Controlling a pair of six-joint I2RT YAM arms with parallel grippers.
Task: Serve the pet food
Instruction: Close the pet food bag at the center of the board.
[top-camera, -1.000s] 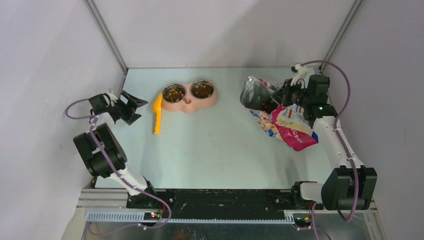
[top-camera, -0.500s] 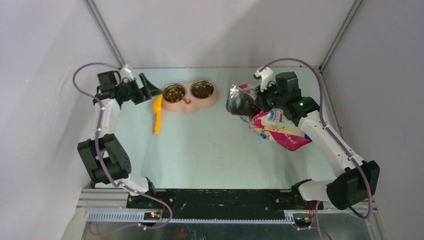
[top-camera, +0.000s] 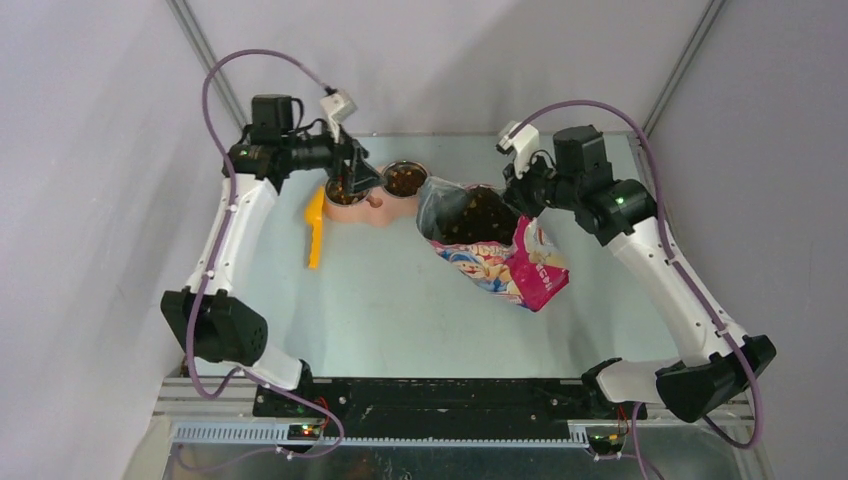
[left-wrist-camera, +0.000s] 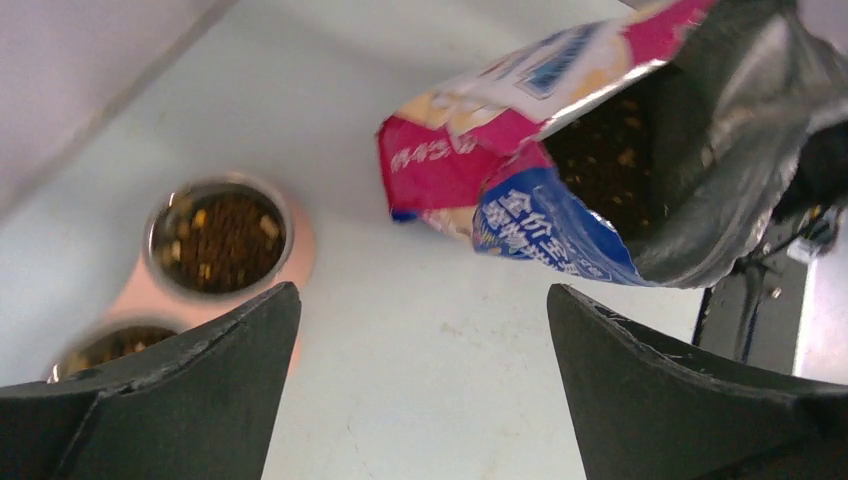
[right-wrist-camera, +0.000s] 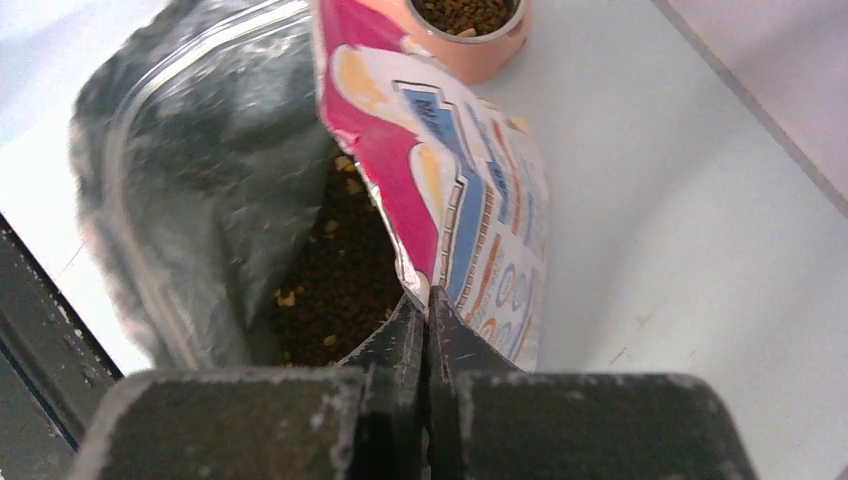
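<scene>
We see a pink twin-bowl feeder (top-camera: 390, 214) toward the far side of the pale tabletop (top-camera: 400, 300), its two round steel bowls (top-camera: 405, 163) set side by side in the pink body. Just to its left a yellow scoop (top-camera: 316, 228) lies flat, cup end beside the feeder and handle pointing to the near edge; we cannot tell whether the two touch. Plain grey-white walls (top-camera: 100, 100) close in the tabletop, with slanting metal posts (top-camera: 210, 70) at the far corners.
</scene>
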